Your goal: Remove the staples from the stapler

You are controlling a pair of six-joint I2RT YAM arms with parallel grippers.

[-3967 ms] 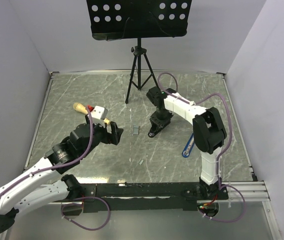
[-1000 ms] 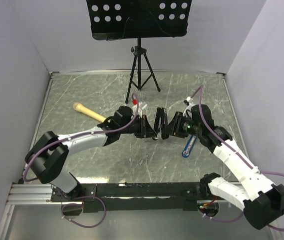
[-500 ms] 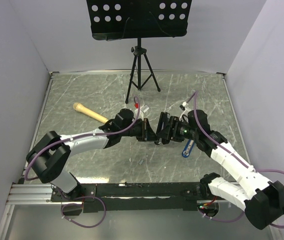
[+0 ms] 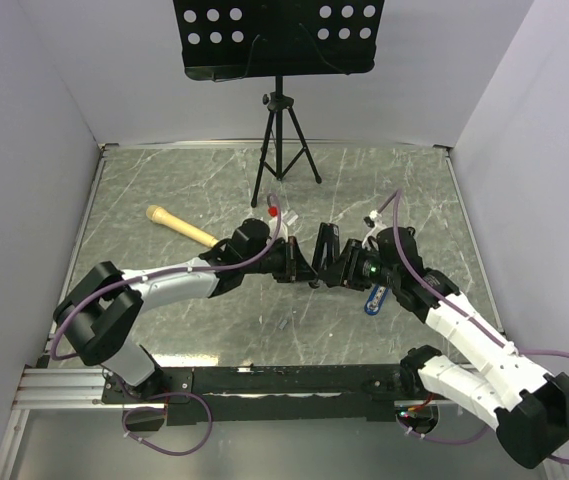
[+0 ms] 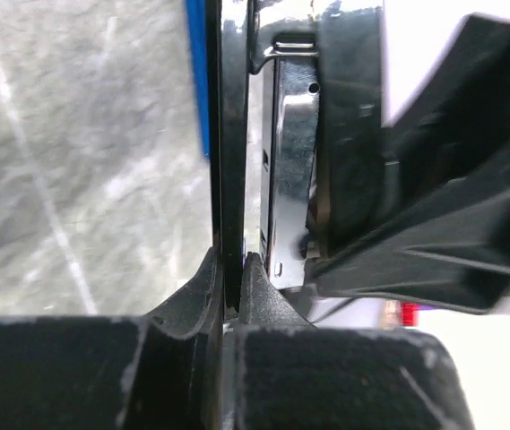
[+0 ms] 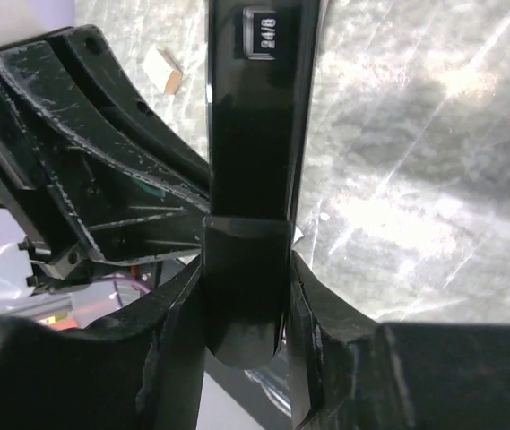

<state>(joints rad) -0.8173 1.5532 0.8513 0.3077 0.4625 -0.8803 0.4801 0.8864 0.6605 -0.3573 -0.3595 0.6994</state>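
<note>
Stapler was at middle of tabletop, between both arms, opened at hinge. Left fingers were pressed shut on its thin black plate. Right fingers stood narrow, gripping its black top arm marked 24/8. Wooden-handled tool lay well to left; blue-handled tool just beside right arm.

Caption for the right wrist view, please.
Right gripper clamped on the black stapler above the marble table.
</note>
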